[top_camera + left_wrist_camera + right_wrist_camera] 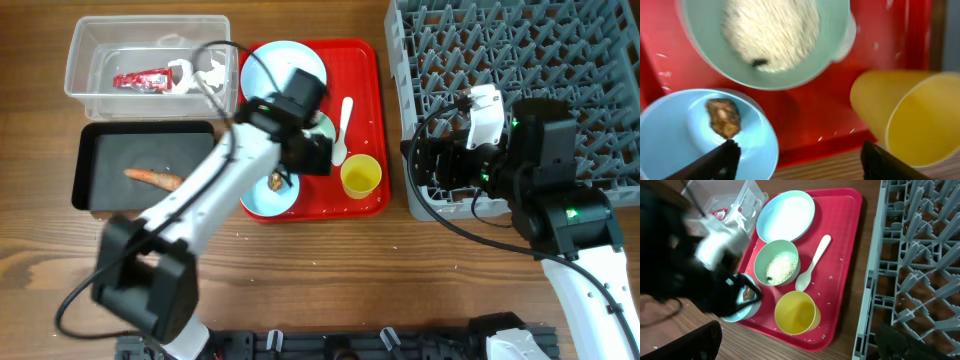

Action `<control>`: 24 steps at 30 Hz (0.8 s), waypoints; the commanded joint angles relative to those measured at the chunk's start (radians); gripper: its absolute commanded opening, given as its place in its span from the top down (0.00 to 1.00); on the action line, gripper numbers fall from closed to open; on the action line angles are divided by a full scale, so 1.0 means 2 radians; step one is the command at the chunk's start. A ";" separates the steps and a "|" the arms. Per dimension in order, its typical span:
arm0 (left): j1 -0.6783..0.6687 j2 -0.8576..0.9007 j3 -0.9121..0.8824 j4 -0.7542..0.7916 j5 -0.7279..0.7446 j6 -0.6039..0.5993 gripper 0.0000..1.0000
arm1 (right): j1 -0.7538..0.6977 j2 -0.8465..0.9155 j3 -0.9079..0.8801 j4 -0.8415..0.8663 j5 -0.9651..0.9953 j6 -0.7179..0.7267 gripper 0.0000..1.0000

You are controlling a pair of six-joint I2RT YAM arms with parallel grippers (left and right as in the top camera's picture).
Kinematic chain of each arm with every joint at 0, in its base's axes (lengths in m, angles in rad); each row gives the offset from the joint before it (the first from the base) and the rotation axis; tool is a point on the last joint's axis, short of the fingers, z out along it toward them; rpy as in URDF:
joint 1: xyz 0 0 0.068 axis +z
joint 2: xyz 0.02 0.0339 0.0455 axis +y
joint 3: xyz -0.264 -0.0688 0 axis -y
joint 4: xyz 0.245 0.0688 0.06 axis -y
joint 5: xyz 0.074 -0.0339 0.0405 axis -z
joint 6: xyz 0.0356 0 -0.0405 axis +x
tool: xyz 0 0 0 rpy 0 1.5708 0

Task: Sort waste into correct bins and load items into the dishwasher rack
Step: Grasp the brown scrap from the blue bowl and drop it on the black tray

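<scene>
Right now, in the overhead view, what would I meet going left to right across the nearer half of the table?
Black tub holding an orange-brown carrot-like stick → pale blue bowl with a small brown food lump → yellow cup → grey dishwasher rack.

Before you: tray (368, 120), with the rack (560, 60) beyond its right edge, far tub (85, 45) and near tub (110, 150) beyond its left. On the tray: plate (275, 65) at the far-left corner, rice bowl (766, 254) at centre, lump bowl (680, 130) at the near-left corner, cup (361, 176) at the near-right corner, spoon (344, 128) right of the rice bowl. The far tub holds wrapper (140, 80) and tissue (205, 75); the near tub, carrot stick (153, 177).
</scene>
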 commanded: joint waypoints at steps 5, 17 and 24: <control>-0.022 0.029 -0.038 -0.007 -0.041 0.023 0.36 | 0.001 0.002 0.010 -0.002 -0.008 0.003 0.00; -0.021 0.029 -0.103 0.057 -0.047 0.008 0.73 | 0.001 0.002 0.010 -0.001 -0.008 0.003 0.00; -0.021 0.019 -0.103 0.044 -0.046 0.008 0.96 | 0.001 0.002 0.010 0.006 -0.008 0.003 0.00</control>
